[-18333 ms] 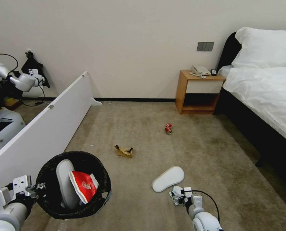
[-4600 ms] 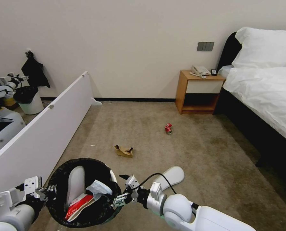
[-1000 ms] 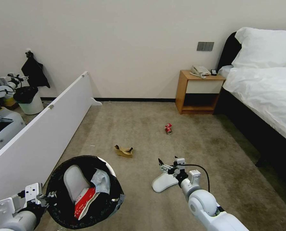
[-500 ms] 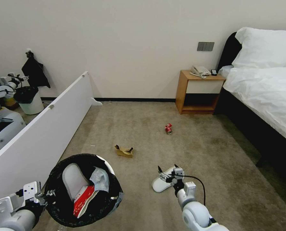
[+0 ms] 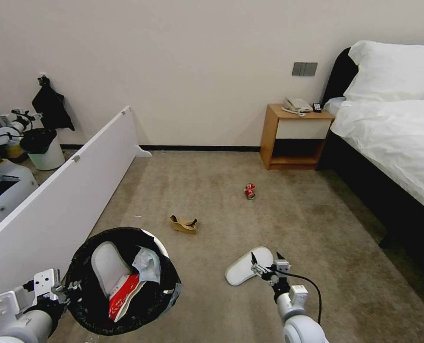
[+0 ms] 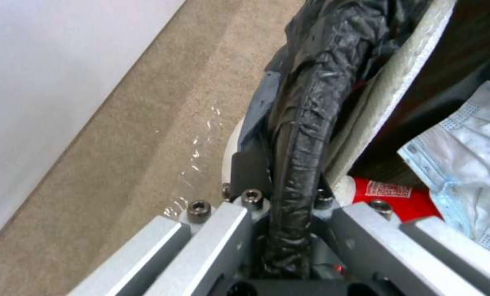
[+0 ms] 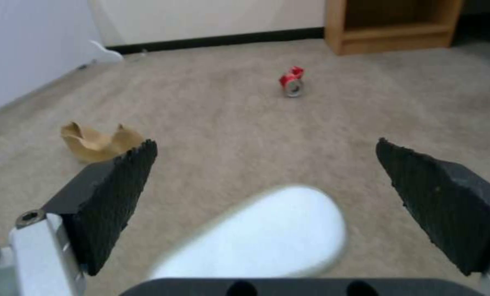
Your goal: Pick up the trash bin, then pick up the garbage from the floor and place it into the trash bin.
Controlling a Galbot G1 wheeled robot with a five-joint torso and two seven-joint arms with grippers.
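Head view: the left gripper point(image 5: 64, 289) is low at the near left, and its arm reaches in from the near left corner. It is clamped on the black rim of the trash bin point(image 5: 85, 309) and holds it up off the carpet point(image 5: 212, 205). Inside the bin lie a white slipper point(image 5: 104, 264), a red-white carton point(image 5: 122, 297) and a pale blue face mask point(image 5: 147, 267). In the left wrist view the carton point(image 6: 398, 199) has a small white label, but the writing is too blurry to read.

The right gripper point(image 5: 267, 263) is at the near middle, and its arm comes up from the near edge. Its two black fingers point(image 7: 119, 181) are spread wide apart and hold nothing. It hangs just over the right end of the second white slipper point(image 5: 247, 264) on the floor.

Farther off on the carpet lie the brown torn cardboard point(image 5: 183, 224) and, beyond it to the right, the crushed red can point(image 5: 249, 191).
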